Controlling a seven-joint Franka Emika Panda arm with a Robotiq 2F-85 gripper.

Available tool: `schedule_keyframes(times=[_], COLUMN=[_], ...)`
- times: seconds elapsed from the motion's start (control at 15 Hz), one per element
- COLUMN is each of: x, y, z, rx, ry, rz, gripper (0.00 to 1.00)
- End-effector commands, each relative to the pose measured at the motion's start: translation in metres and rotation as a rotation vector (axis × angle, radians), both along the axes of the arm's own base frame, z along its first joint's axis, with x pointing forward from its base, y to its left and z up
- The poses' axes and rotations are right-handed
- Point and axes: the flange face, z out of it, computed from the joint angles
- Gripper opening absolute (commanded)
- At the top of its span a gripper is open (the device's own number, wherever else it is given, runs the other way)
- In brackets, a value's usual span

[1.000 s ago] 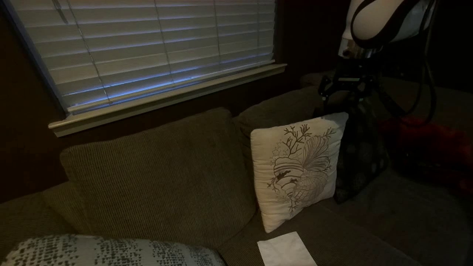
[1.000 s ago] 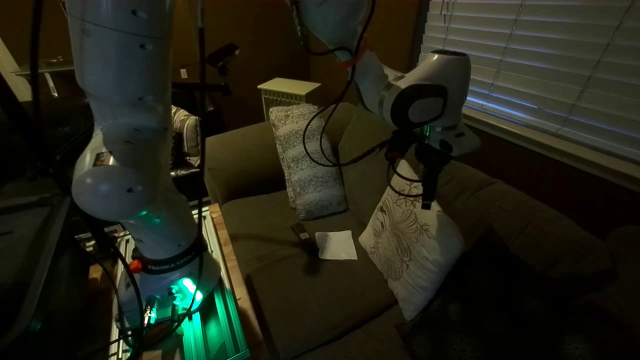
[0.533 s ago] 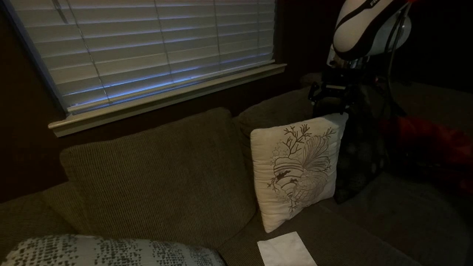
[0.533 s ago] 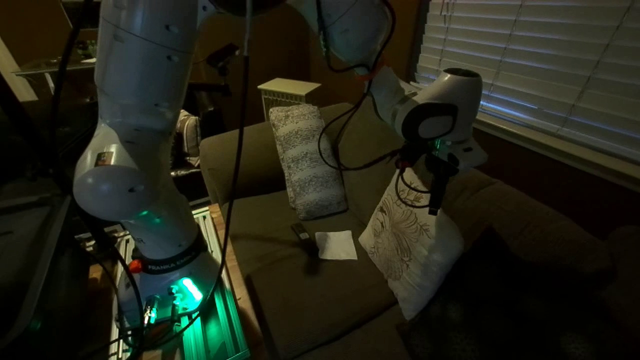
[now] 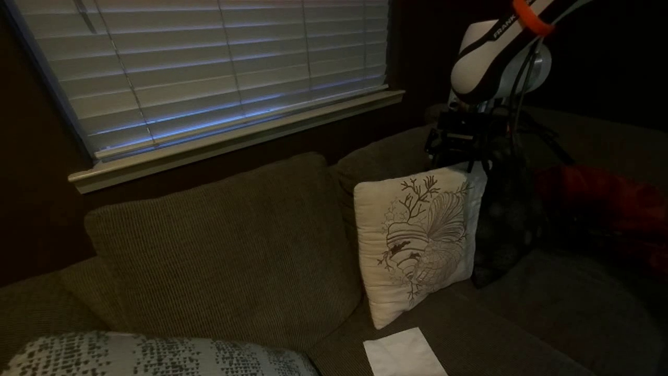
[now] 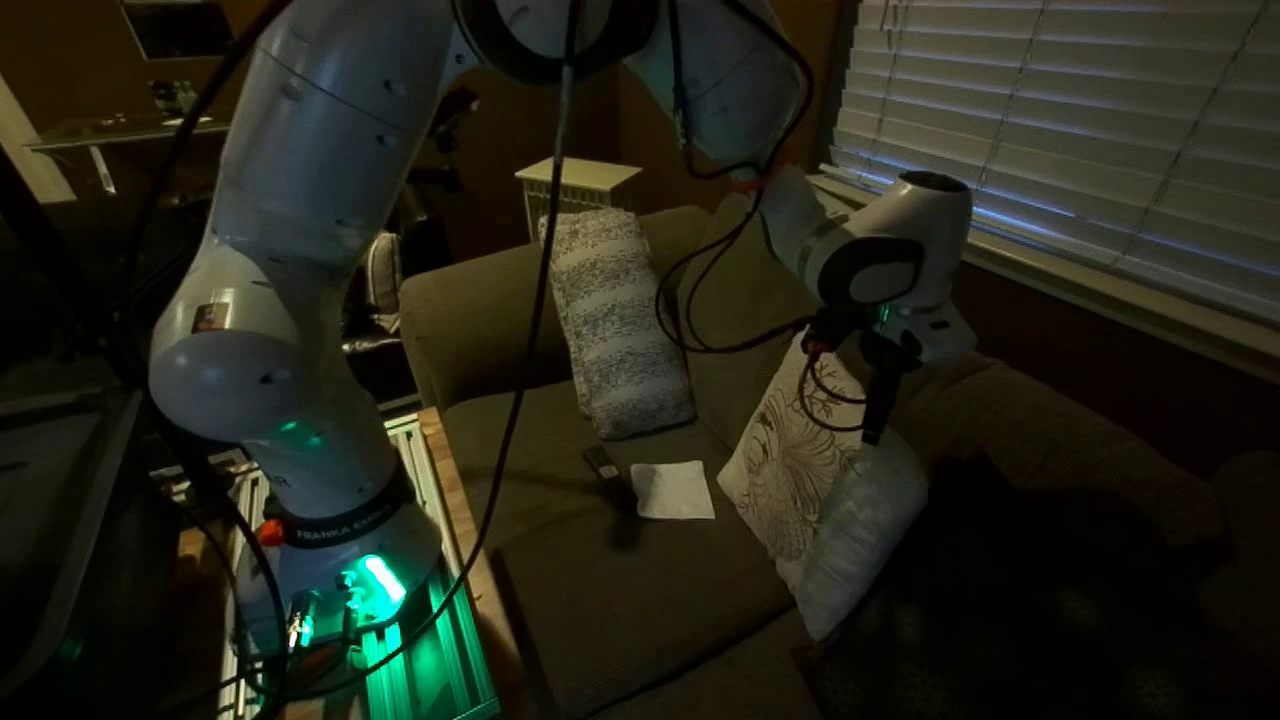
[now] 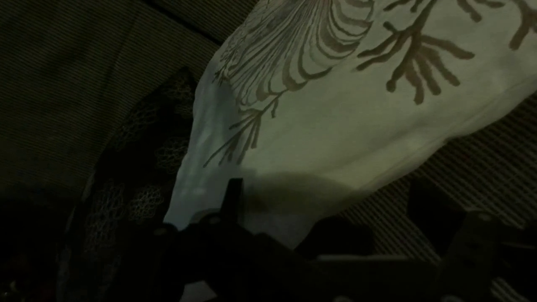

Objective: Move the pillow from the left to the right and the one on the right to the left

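Robotiq gripper (image 7: 327, 180), fingers spread wide, hangs at the top corner of a cream coral-and-shell-print throw pillow (image 5: 417, 245) propped on a ribbed sofa (image 5: 224, 250), just beside a dark flower-dotted throw pillow (image 7: 142, 163).

The arm (image 6: 320, 130) is white and smooth, its rounded segments pitted with small dark recesses (image 6: 395, 88). A black collar (image 6: 340, 528) lettered FRANKA EMIKA circles the base (image 6: 305, 572), with a red knob (image 6: 271, 532) beside it and a bright green light (image 6: 383, 578) below. The shoulder (image 6: 225, 385) carries a small rectangular label (image 6: 211, 317). Farther along, an orange band (image 5: 532, 20) crosses a black stripe (image 5: 504, 27) with white letters. The cables (image 6: 549, 230) are black and looped. The fingers (image 6: 880, 405) are black too; round pivot heads (image 7: 484, 217) show on their linkage, though gloom may hide finer detail.
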Motion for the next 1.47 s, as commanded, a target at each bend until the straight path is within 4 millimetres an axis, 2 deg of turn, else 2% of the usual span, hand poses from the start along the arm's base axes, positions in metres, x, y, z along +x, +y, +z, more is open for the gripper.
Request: schedule_keyframes(times=[0.0,0.07,0.13,0.27,0.67,0.87,1.0,1.4], x=[0.014,0.015,0.015,0.015,0.009,0.004,-0.003,-0.040], y=[0.000,0.001,0.000,0.000,0.001,0.007,0.009,0.002], z=[-0.019,-0.023,-0.025,-0.025,-0.003,0.005,0.015,0.053], rx=[0.016,0.015,0.016,0.017,0.045,0.131,0.168,0.167], ry=[0.030,0.036,0.043,0.042,0.045,0.075,0.102,0.187], rz=[-0.019,-0.017,-0.015,-0.016,0.030,0.064,0.083,0.174], gripper=[1.00,0.98,0.74,0.70,0.26,0.05,0.00,0.02])
